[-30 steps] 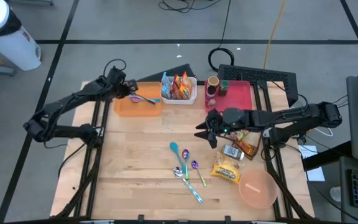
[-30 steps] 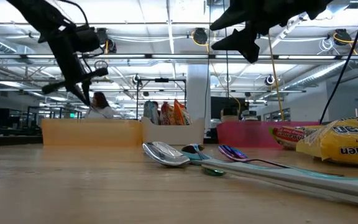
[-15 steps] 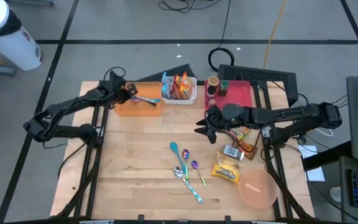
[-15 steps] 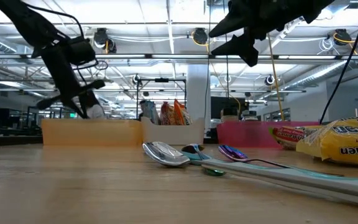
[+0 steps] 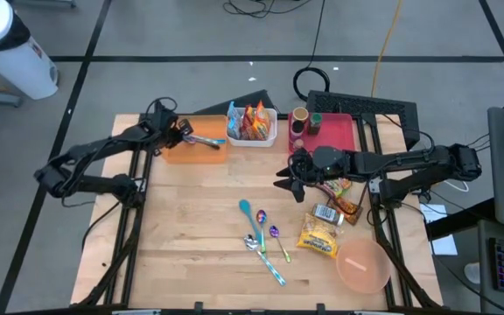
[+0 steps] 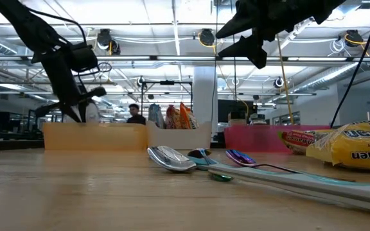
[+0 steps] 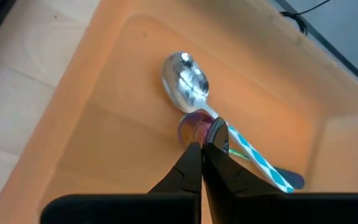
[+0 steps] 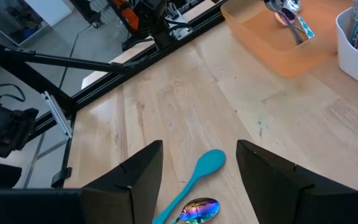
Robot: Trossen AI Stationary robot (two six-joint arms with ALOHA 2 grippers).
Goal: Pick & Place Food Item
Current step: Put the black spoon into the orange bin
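The right gripper (image 5: 289,181) hangs mid-frame in the high view, jaws apart and empty, above bare wood left of the food packets. The yellow ramen packet (image 5: 319,237) lies lower right, near the pink round bowl (image 5: 362,267); a smaller labelled jar (image 5: 326,213) sits just above it. The risk is a descent onto the loose spoons (image 5: 262,238) nearby instead of a packet. The left gripper (image 7: 202,157), at upper left, is pinched closed on a spoon over the orange plastic bin (image 5: 175,150) holding a steel spoon (image 7: 186,79).
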